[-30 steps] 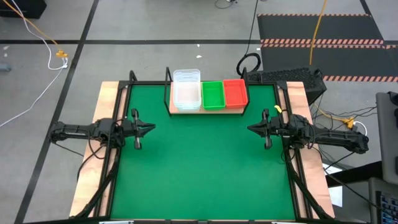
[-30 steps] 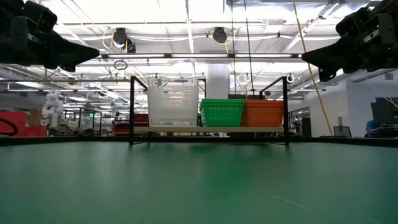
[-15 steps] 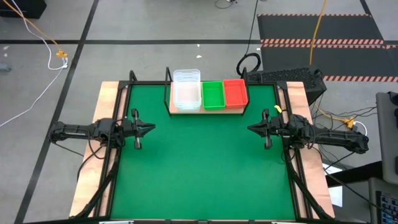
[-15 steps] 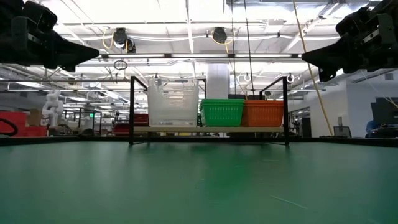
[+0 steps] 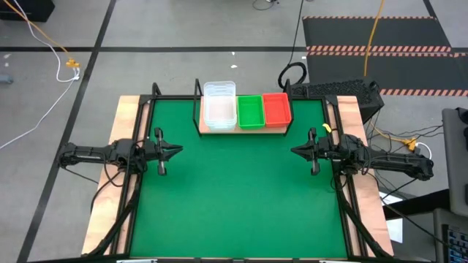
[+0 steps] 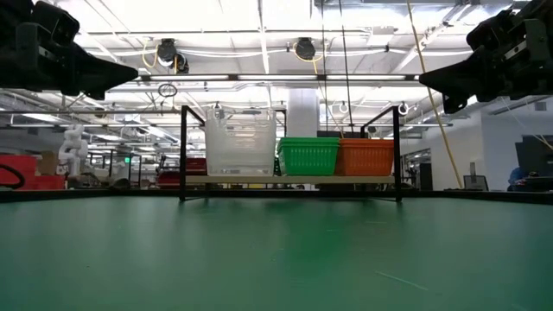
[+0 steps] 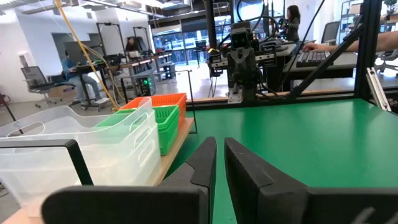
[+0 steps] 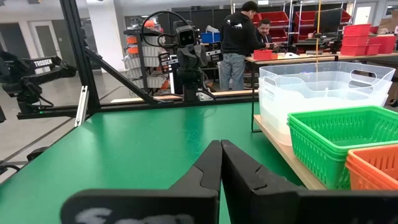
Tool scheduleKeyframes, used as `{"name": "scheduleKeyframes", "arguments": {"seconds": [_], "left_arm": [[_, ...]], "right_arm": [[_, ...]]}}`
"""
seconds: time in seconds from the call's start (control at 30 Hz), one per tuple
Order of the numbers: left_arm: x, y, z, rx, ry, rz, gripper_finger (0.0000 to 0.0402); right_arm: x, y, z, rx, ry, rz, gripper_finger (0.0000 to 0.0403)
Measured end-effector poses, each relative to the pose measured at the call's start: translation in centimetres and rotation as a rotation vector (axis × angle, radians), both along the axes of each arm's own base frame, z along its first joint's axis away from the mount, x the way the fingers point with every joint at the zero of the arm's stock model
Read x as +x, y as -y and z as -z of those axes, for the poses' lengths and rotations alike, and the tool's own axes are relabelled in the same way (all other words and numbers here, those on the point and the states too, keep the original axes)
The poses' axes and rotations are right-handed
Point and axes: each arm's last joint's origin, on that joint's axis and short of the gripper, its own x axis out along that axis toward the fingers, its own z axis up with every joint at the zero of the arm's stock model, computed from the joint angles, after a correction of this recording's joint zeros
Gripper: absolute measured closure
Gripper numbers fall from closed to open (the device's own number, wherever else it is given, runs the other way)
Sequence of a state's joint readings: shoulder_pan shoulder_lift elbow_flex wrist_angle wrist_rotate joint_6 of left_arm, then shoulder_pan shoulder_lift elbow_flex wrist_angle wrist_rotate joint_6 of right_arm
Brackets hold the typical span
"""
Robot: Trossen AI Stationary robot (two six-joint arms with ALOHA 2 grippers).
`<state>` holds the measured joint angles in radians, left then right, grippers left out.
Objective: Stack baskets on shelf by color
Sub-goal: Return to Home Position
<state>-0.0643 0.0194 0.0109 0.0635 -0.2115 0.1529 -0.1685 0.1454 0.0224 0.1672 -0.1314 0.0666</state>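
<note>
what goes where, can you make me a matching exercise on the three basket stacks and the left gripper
Things:
1 clear baskets
2 green baskets
3 red baskets
4 left gripper

Places:
A middle of the shelf
B shelf end nearest the right gripper
C shelf end nearest the left gripper
D above the mat near its left edge, off the shelf

Pairs: 1-C, 2-A, 3-B, 4-D

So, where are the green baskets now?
In the high view, the green baskets sit midway on the shelf at the far edge of the table, between the clear baskets and the red baskets.
</note>
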Motion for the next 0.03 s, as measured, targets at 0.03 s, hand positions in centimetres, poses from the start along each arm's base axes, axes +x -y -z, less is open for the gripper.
{"name": "scheduleKeyframes", "arguments": {"seconds": [0.03], "left_arm": [[0.00,0.00,0.00,0.000,0.000,0.000,0.0364]], "right_arm": [[0.00,0.00,0.00,0.000,0.000,0.000,0.0403]]}}
